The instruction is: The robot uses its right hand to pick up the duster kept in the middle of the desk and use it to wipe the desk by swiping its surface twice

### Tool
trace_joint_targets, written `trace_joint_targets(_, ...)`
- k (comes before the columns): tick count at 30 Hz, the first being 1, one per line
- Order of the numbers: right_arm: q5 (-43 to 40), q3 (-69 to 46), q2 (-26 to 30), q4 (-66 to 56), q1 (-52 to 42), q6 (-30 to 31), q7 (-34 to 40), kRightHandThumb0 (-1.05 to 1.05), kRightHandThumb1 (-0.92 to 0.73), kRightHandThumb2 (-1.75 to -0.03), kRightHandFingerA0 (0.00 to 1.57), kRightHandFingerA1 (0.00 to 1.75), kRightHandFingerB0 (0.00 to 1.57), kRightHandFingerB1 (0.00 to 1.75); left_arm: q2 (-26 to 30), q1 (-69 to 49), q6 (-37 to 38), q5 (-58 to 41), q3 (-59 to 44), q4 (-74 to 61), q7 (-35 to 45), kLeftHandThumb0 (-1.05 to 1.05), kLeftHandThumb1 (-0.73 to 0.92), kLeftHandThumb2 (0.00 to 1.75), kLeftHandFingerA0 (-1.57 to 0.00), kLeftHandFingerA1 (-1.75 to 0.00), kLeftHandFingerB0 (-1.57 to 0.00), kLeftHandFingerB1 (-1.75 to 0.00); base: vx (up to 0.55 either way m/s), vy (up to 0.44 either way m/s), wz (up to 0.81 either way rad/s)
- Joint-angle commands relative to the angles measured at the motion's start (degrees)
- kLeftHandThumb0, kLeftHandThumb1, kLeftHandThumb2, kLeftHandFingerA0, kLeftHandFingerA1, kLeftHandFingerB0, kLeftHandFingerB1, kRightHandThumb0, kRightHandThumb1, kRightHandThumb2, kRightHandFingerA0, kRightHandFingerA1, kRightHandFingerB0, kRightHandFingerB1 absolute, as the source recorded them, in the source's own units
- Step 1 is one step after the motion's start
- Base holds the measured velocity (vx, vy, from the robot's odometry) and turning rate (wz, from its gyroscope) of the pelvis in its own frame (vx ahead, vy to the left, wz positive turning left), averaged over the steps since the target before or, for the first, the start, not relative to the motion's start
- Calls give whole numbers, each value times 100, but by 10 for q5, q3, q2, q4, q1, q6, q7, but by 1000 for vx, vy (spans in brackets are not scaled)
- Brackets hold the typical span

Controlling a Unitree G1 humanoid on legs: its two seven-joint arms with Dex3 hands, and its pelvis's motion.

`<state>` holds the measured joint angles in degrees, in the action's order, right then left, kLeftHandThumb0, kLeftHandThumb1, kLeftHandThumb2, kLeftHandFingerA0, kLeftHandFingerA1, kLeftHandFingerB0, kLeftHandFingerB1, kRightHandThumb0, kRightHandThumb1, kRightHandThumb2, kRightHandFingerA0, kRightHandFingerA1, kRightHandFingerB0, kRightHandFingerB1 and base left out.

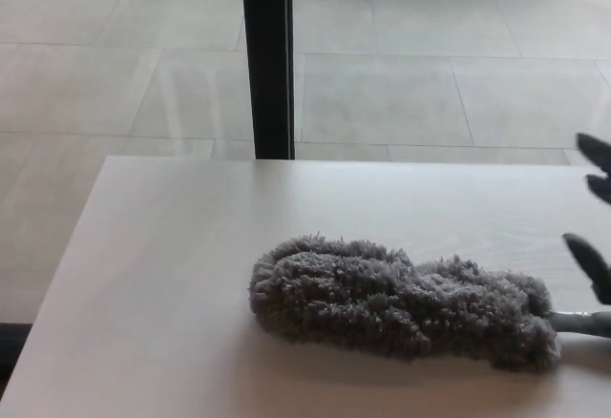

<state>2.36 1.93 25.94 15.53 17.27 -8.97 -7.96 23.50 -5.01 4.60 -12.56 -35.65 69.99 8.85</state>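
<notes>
Head view is showing you the fluffy grey microfibre duster (401,305) lying flat on the pale wooden desk (172,275), toward the near right, its shaggy head pointing left and its slim grey plastic handle (582,322) running off the right edge of the picture. Your black right hand (594,218) is showing only as fingertips at the far right edge, spread apart and holding nothing, poised above and just beyond the handle; your left hand is not appearing at all. You are looking at the reach-in stage, with the grasp not yet made. Next you are likely needing to lower those fingers around the handle, close beside the fluffy head, and close them firmly. The desk's left and far edges are showing clearly, with bare surface stretching left of the duster for swiping; beyond the far edge a dark vertical post (267,55) is standing on the tiled floor (430,74).
</notes>
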Motion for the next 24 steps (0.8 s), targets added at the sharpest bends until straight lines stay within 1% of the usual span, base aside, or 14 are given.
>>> trace_joint_targets(1, 177, 163, 6, 54, 25, -42, -31, -94, -61, -97, 23, 56, 6, 25, 13, -2, 39, -13, 2, 5, 10, -105, 9, 110, -76, -160, -82, -142, 0, 0, 0)
trace_joint_targets(2, 196, 183, 9, 72, 34, -38, -27, -86, -73, -62, 20, 47, 8, 27, 12, -5, 47, -12, 4, 2, 17, -105, 10, 110, -75, -163, -88, -139, 0, 0, 0)
trace_joint_targets(7, 213, 217, 14, 120, 69, -45, -15, -83, -55, -93, 16, 53, 8, 41, 12, -5, 46, -16, 1, 2, 16, -105, 11, 110, -76, -160, -87, -137, 0, 0, 0)
trace_joint_targets(8, 218, 223, 17, 129, 74, -49, -10, -83, -71, -62, 20, 46, 15, 28, 13, -3, 46, -16, 2, 1, 15, -105, 11, 111, -77, -158, -87, -138, 0, 0, 0)
trace_joint_targets(11, 235, 241, 21, 162, 96, -58, 9, -80, -71, -62, 20, 49, 15, 28, 13, -1, 50, -29, -10, 5, 31, -105, 11, 109, -73, -159, -83, -141, 0, 0, 0)
trace_joint_targets(12, 247, 249, 26, 170, 102, -57, 19, -82, -57, -94, 18, 55, 9, 41, 14, -2, 57, -20, -3, 1, 29, -105, 16, 108, -78, -156, -80, -140, 0, 0, 0)
trace_joint_targets(15, 265, 266, 33, 188, 107, -72, 38, -82, -75, -63, 20, 51, 14, 28, 14, -1, 55, -20, -2, -3, 28, -105, 13, 110, -76, -155, -80, -145, 0, 0, 0)
trace_joint_targets(16, 277, 275, 36, 189, 107, -72, 43, -87, -60, -99, 19, 58, 4, 37, 15, 0, 53, -19, 0, -1, 24, -105, 13, 113, -75, -155, -81, -149, 0, 0, 0)
trace_joint_targets(17, 288, 283, 39, 197, 108, -82, 57, -80, -73, -63, 18, 53, 14, 30, 15, 0, 55, -18, 0, -1, 25, -105, 14, 113, -76, -154, -82, -148, 0, 0, 0)
trace_joint_targets(19, 310, 300, 49, 213, 113, -103, 80, -79, -56, -94, 14, 58, 7, 44, 15, 0, 62, -12, 6, 0, 24, -105, 20, 112, -78, -153, -82, -139, 0, 0, 0)
trace_joint_targets(20, 318, 309, 54, 222, 113, -111, 89, -77, -72, -62, 10, 55, 14, 35, 16, 0, 62, -6, 11, 2, 22, -105, 23, 112, -83, -149, -86, -134, 0, 0, 0)
trace_joint_targets(21, 322, 314, 56, 227, 113, -114, 94, -40, -41, -101, 2, 54, 0, 50, 17, 0, 62, -5, 13, 2, 23, -105, 22, 111, -84, -150, -88, -134, 0, 0, 0)
trace_joint_targets(22, 331, 321, 56, 240, 114, -119, 112, -39, -41, -101, 3, 55, 0, 50, 18, 1, 60, -5, 13, 3, 23, -105, 22, 111, -85, -147, -88, -133, 0, 0, 0)
trace_joint_targets(24, 352, 336, 58, 257, 118, -125, 151, -74, -52, -89, 2, 52, 13, 47, 19, 1, 62, -6, 13, 3, 27, -105, 23, 110, -89, -145, -93, -130, 0, 0, 0)
